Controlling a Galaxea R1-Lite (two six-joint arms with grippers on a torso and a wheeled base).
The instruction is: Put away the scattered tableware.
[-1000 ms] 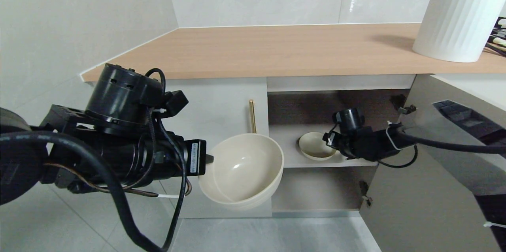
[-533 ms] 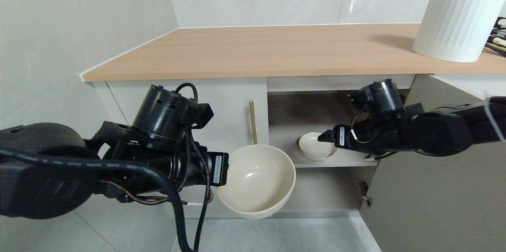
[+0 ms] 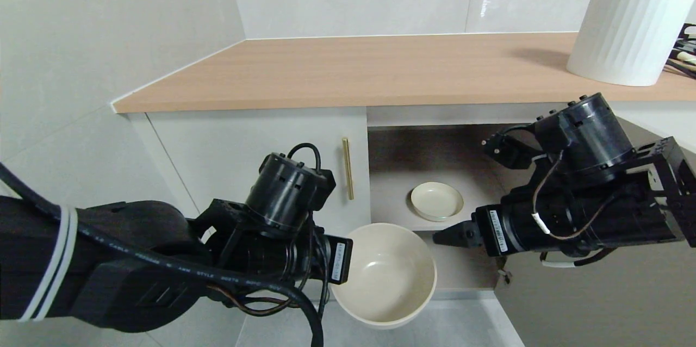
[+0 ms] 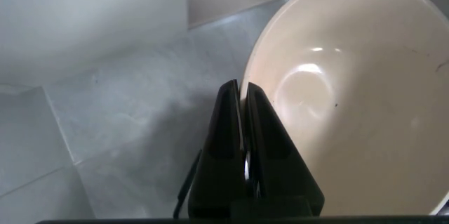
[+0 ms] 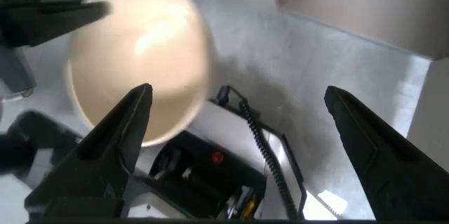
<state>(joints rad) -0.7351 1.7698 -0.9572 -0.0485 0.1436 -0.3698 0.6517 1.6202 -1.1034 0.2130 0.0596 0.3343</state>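
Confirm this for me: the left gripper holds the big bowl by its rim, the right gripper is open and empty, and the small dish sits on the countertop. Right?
Not quite. The small dish sits on the shelf inside the open cabinet, below the countertop; the head view shows this. The rest holds: the left gripper holds the big bowl by its rim, and the right gripper is open and empty.

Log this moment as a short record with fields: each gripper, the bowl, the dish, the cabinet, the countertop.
left gripper: shut on the rim of the bowl
bowl: cream, empty, held in the air in front of the cabinet
right gripper: open, empty, in front of the open compartment, beside the bowl
small dish: cream, lying on the cabinet shelf, touched by neither gripper
left door: closed, gold handle at its right edge
countertop: white ribbed container standing at the right
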